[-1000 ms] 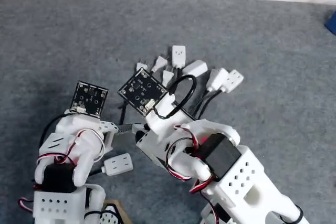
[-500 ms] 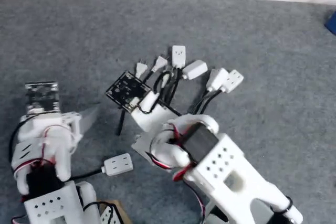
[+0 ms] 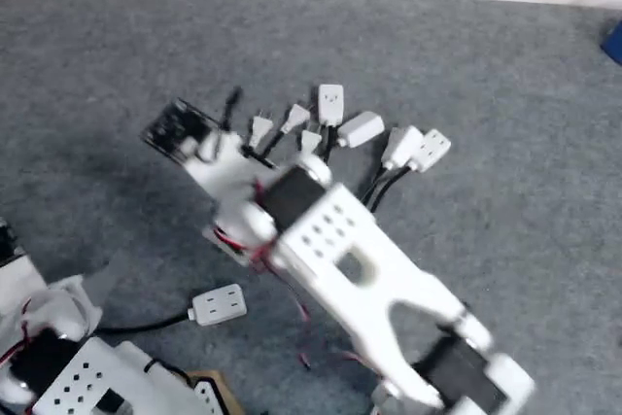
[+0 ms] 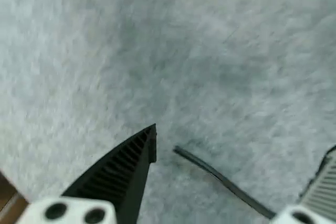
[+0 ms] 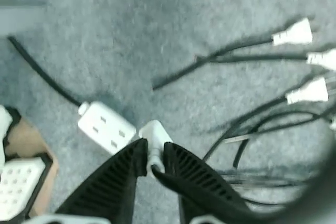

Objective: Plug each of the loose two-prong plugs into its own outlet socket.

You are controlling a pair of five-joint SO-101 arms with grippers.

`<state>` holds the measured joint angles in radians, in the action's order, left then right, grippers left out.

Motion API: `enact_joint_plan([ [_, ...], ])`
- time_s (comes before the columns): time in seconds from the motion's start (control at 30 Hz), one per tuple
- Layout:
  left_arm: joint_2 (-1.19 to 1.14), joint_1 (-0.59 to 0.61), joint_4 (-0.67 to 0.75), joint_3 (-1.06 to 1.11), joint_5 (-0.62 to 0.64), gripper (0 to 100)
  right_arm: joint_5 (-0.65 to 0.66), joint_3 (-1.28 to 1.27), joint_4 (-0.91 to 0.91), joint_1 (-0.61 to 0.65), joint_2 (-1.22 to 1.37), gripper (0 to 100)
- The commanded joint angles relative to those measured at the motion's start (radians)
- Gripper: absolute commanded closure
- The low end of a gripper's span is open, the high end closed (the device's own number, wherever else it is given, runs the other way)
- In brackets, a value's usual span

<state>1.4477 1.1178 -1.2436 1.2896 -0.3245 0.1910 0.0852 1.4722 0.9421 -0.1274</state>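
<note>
Left gripper point(image 4: 241, 145) gapes empty, the farther arm from the outlet socket point(image 3: 219, 305), which lies slots-up with its long axis across the table. The right gripper point(image 5: 155, 149) pinches a white plug point(image 5: 153, 134), up by the loose plugs point(image 3: 292, 123), so the socket looks to lie back toward the arms.

white plug point(image 5: 153, 134) and white outlet socket point(image 5: 105, 125) on black cords point(image 5: 39, 69); mottled grey surface point(image 5: 157, 24); right gripper point(image 5: 155, 153) black, ribbed.

carpet point(image 3: 505, 94): rough matt pile | plug point(image 5: 153, 134): smooth plastic | outlet socket point(image 5: 105, 125): glossy plastic | right tool point(image 5: 154, 150): ribbed plastic
</note>
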Motion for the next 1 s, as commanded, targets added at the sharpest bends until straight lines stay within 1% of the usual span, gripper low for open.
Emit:
enact_joint_plan([
  [0.0, 0.002, 0.114, 0.071, 0.010, -0.009, 55, 0.011, 0.300, 0.077, 0.010, 0.185, 99.2],
  [0.07, 0.002, 0.151, 0.091, 0.038, -0.009, 55, 0.046, 0.406, 0.131, 0.010, 0.286, 99.2],
  [0.13, 0.002, 0.148, 0.127, 0.070, -0.012, 55, 0.081, 0.472, 0.176, 0.016, 0.372, 99.1],
  [0.23, 0.002, 0.102, 0.147, 0.082, -0.012, 55, 0.133, 0.486, 0.226, 0.036, 0.435, 99.1],
  [0.3, 0.002, 0.058, 0.146, 0.087, -0.014, 55, 0.141, 0.486, 0.249, 0.041, 0.430, 99.1],
  [0.37, 0.002, 0.013, 0.146, 0.088, -0.018, 55, 0.109, 0.489, 0.282, -0.008, 0.403, 99.1],
  [0.43, 0.001, -0.038, 0.124, 0.079, -0.058, 55, 0.052, 0.472, 0.292, -0.110, 0.354, 99.1],
  [0.5, 0.001, -0.127, 0.063, 0.050, -0.080, 55, 0.008, 0.381, 0.291, -0.237, 0.297, 99.1],
  [0.6, -0.045, -0.303, -0.054, -0.045, -0.083, 55, 0.015, 0.163, 0.263, -0.344, 0.208, 99.1],
  [0.67, -0.143, -0.429, -0.137, -0.139, -0.081, 55, 0.021, -0.010, 0.186, -0.397, 0.133, 99.1],
  [0.73, -0.282, -0.552, -0.203, -0.242, -0.083, 55, 0.018, -0.193, 0.064, -0.447, 0.045, 99.1],
  [0.87, -0.596, -0.759, -0.304, -0.455, -0.087, 55, 0.020, -0.530, -0.091, -0.478, -0.139, 99.1],
  [0.97, -0.786, -0.897, -0.365, -0.568, -0.137, 55, 0.015, -0.673, -0.153, -0.476, -0.285, 99.1],
])
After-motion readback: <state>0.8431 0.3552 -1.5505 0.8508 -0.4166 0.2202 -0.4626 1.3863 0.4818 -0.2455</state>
